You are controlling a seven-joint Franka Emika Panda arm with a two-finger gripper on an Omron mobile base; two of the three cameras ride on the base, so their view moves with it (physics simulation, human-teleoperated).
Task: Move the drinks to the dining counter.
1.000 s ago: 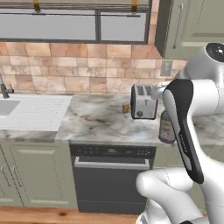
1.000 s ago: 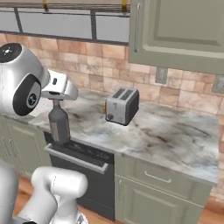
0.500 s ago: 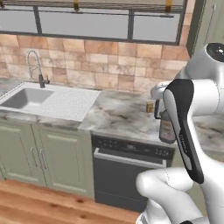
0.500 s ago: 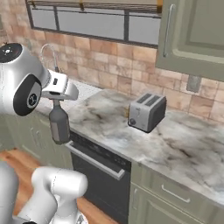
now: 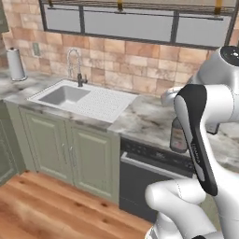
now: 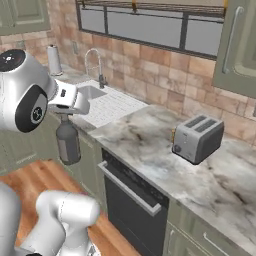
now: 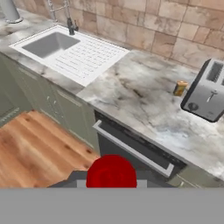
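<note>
We hold the bottle [image 6: 68, 142] by its neck in our gripper [image 6: 65, 116], jaws clamped on it, so it hangs upright in the air in front of the table [image 6: 150, 145], out over the wooden floor [image 6: 37, 175] and clear of the marble top. In the hand view its red cap [image 7: 111, 171] sits right at the bottom. The small orange-yellow can [image 7: 180, 88] stands on the table just beside the silver toaster [image 6: 197, 138], well apart from the bottle. Further along the table lie the sink [image 5: 65, 94] and its tap [image 5: 74, 67], with a paper towel roll [image 5: 16, 64] at the far end.
</note>
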